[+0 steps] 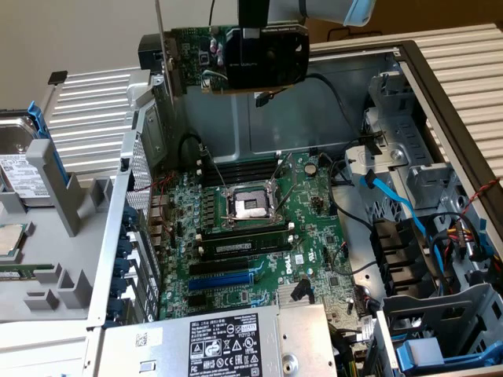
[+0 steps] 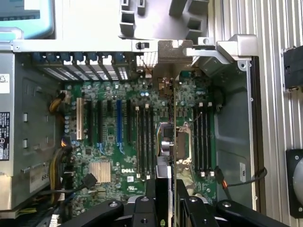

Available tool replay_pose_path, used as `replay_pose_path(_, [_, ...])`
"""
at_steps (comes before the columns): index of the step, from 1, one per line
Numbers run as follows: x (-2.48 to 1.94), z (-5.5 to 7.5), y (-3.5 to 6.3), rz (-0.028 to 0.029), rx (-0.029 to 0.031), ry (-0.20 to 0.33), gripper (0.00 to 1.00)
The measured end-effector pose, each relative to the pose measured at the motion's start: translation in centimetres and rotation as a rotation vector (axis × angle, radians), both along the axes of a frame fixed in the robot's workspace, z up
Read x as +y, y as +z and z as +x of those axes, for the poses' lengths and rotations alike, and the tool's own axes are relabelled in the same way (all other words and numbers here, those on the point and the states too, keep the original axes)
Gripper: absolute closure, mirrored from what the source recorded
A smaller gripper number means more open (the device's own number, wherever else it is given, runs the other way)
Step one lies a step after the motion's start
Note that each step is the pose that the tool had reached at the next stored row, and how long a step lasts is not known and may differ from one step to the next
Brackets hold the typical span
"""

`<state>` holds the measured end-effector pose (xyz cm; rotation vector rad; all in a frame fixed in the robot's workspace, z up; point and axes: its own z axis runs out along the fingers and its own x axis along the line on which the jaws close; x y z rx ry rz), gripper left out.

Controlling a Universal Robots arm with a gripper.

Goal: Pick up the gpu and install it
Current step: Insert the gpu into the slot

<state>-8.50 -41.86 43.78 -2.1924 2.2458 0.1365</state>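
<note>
Exterior view: the gripper is closed on the gpu, clamping it from above at the black cooler shroud. The gpu hangs in the air over the far end of the open computer case and touches nothing beneath it. The card stands on edge with its long side roughly level and its silver end bracket toward the exterior view's left. Well below lies the motherboard, with the CPU socket near its middle. The memory sticks sit just on the near side of the socket, and the blue expansion slot is nearer again. The power supply sits at the near edge. A hard drive rests outside the case at the exterior view's left.

Wrist view: the gripper has its fingers on either side of the gpu, which is seen edge-on. The card's edge runs out above the motherboard, passing over the socket area. The silver end bracket is at the end away from the gripper. The blue expansion slot runs parallel to the card and apart from it, off to one side.
</note>
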Motion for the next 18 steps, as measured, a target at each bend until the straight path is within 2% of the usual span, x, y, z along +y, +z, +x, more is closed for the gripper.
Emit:
replay_pose_path(5, [0.0, 0.04, 0.0, -0.0006, -0.0001, 0.051, 0.73])
replay_pose_path(12, [0.0, -0.03, -0.01, -0.0011, -0.0007, 0.051, 0.73])
replay_pose_path(13, [0.0, -0.12, -0.06, -0.0009, -0.0029, 0.051, 0.73])
replay_pose_path(18, [-0.02, -0.61, -0.5, -0.0015, -0.022, 0.051, 0.73])
